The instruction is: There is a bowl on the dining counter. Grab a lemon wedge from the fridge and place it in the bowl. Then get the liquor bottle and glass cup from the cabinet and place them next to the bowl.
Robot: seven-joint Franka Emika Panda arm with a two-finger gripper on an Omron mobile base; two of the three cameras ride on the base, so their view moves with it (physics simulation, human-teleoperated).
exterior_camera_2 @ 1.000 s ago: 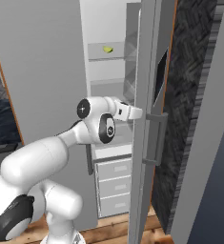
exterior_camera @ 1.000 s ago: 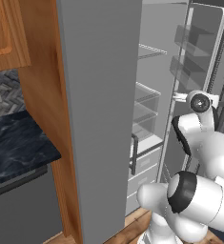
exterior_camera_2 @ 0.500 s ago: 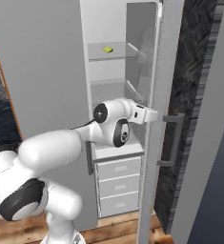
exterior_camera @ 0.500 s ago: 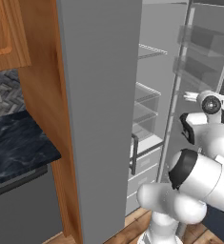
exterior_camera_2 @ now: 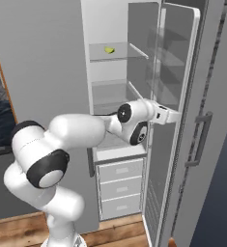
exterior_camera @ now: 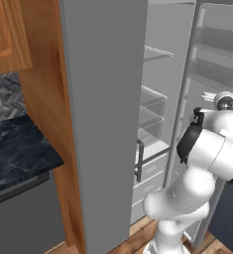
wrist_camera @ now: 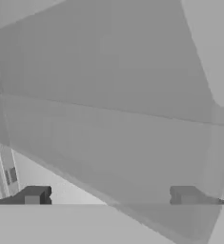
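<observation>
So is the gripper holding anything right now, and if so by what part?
Nothing is held. The gripper is open, its fingertips wide apart with only the inside of the open fridge door ahead.

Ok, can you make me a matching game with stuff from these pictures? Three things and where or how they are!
Things:
1. lemon wedge
2. fridge door
3. gripper

States:
A. swung wide open
B. lying on the upper glass shelf
C. fingers spread apart, holding nothing

Pairs: 1-B, 2-A, 3-C
</observation>
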